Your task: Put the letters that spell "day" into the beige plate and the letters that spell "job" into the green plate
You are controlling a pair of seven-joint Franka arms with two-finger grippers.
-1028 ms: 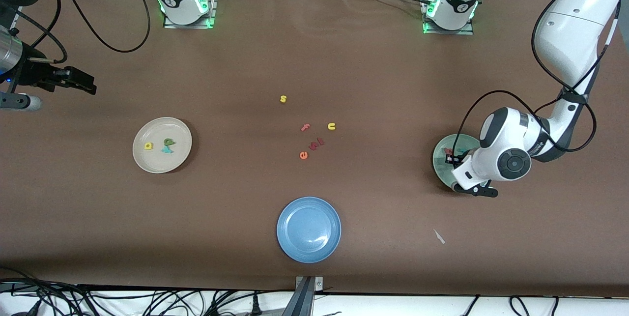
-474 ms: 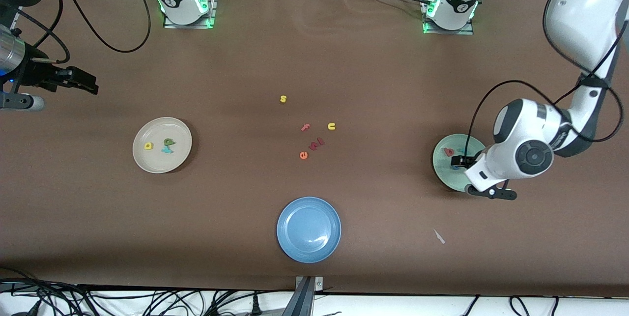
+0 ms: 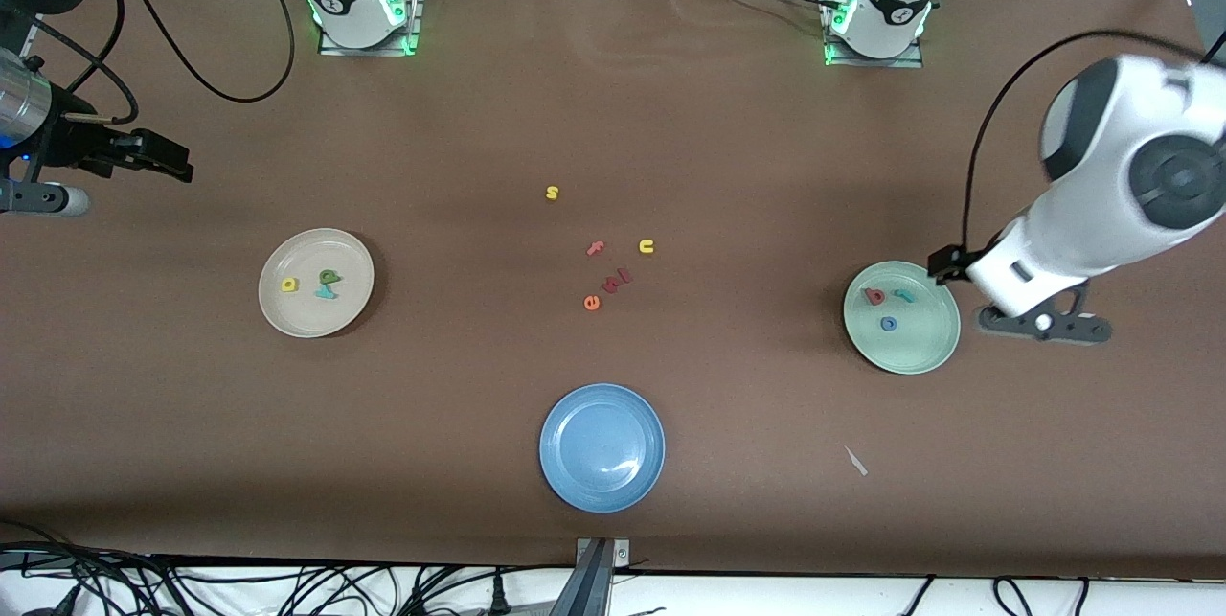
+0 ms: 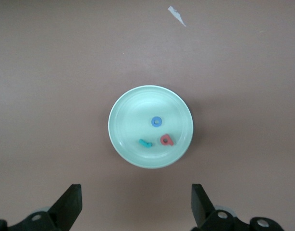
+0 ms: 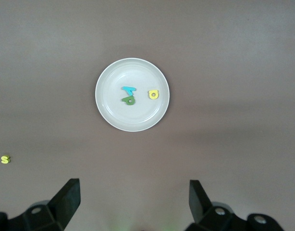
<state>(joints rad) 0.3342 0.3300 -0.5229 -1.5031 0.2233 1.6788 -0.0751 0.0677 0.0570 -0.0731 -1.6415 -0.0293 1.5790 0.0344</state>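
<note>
Brown table (image 3: 728,147), cables (image 3: 287,587) along its near edge.

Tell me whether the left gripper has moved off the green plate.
Yes. The left gripper has pulled away from over the green plate, toward the left arm's end of the table, open.

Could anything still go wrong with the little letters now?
Maybe. The teal foam y lies touching the dark green foam d in the round beige plate, so a bump might flick one out. The open left gripper hangs high, well clear of the round green plate. The right gripper is open too.
</note>
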